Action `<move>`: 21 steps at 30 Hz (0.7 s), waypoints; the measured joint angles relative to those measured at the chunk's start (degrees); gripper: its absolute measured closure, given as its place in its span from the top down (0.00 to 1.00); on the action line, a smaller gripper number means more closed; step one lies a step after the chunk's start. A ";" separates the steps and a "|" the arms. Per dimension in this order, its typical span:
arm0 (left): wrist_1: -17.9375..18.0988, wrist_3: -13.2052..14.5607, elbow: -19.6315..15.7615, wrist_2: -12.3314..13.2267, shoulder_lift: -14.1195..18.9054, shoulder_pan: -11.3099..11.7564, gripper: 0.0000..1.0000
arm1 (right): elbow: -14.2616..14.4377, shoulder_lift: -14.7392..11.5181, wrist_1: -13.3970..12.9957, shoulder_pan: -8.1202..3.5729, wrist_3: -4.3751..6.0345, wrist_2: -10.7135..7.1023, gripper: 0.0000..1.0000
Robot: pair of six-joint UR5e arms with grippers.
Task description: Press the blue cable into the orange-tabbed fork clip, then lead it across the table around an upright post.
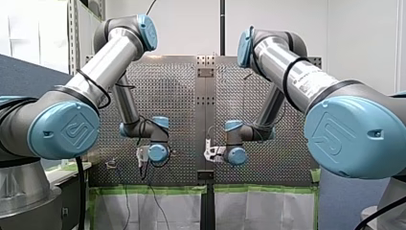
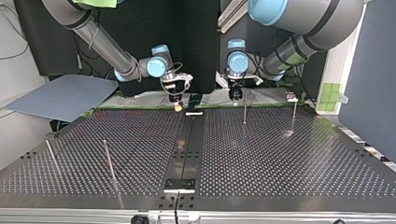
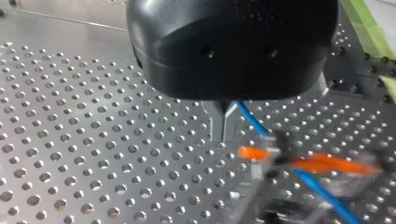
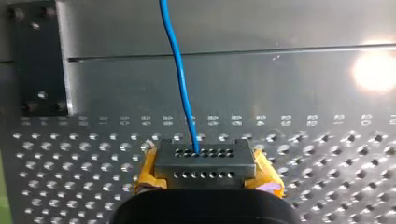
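Left gripper [image 3: 223, 125] is low over the perforated table [image 2: 280, 177]. Its two metal fingers [image 3: 216, 122] are pressed together w/ no gap showing, and the blue cable [image 3: 252, 119] comes out right at them, but it passes behind them and the closed tips look empty. From there the cable slants down to the fork clip [image 3: 261, 155], which is close in front of the camera, well above the table. The clip's orange tabs show but the rest is blurred, so can't tell whether the cable is seated in the fork. A second stretch of blue runs on past the clip. Right gripper [image 4: 203, 163] is closed on the same cable. Yellow pads [image 4: 149, 173] show on either side of the drilled metal finger block, and the cable enters at the block's middle, then runs straight ahead of the gripper over the holes and the plain plate strip, approx in line w/ the gripper. In the top view both grippers hang at the table's far edge, either side of the centre seam: right gripper [image 2: 177, 105] at the view's left, left gripper [image 2: 236, 95] at the view's right. Two thin upright posts [image 2: 244, 112] [image 2: 294, 116] stand near the left gripper, apart from it. Cable is too thin to trace in that view.
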 joint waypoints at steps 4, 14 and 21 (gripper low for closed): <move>-2.70 0.11 1.53 -0.09 1.24 -0.36 0.00 | -0.44 -1.85 2.28 0.12 -1.34 0.73 0.00; -8.97 -0.97 1.88 -0.12 7.16 -2.34 0.00 | -0.51 -7.49 8.02 0.88 -1.63 0.94 0.00; -13.04 -1.30 1.89 -1.39 11.20 -3.83 0.00 | -0.50 -11.26 11.79 1.21 -1.54 0.94 0.00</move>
